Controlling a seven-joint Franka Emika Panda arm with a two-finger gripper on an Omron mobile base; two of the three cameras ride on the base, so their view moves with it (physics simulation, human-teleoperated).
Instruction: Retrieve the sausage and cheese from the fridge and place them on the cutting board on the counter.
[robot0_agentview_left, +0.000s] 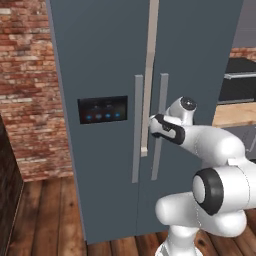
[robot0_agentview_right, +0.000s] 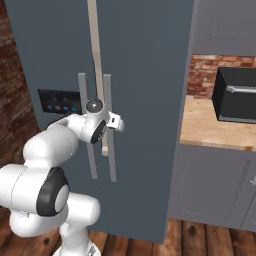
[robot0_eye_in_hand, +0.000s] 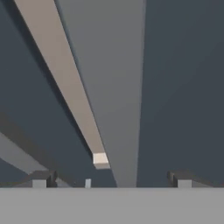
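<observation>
Finger tips (robot0_eye_in_hand: 39, 180) of the claw are being shown spread wide at the bottom of the hand view, nothing being pinched between them, with a long grey door handle (robot0_eye_in_hand: 111, 87) running away between the two tips toward 12 o'clock. Claw (robot0_agentview_left: 154, 125), item one: it is being held level at the front of the fridge (robot0_agentview_left: 100, 60), directly before the right-door handle. Right-door handle (robot0_agentview_left: 160, 125), item two: its long axis is being kept upright, and in the left base view it is lying just behind the claw, while the left-door handle (robot0_agentview_left: 137, 127) is lying just beside it at 9 o'clock; whether either is being touched cannot be told. Only one arm is being fielded, so nearness is not being contested. A pale strip (robot0_agentview_left: 148, 75) is being shown along the seam, judged to be a door edge standing slightly ajar, though this cannot be confirmed. Fridge as container: its interior is being hidden by the doors, so the sausage and the cheese are judged to be still shut inside. Counter (robot0_agentview_right: 215, 125), item three: it is being seen at 3 o'clock of the fridge in the right base view, carrying a black appliance (robot0_agentview_right: 235, 95).
</observation>
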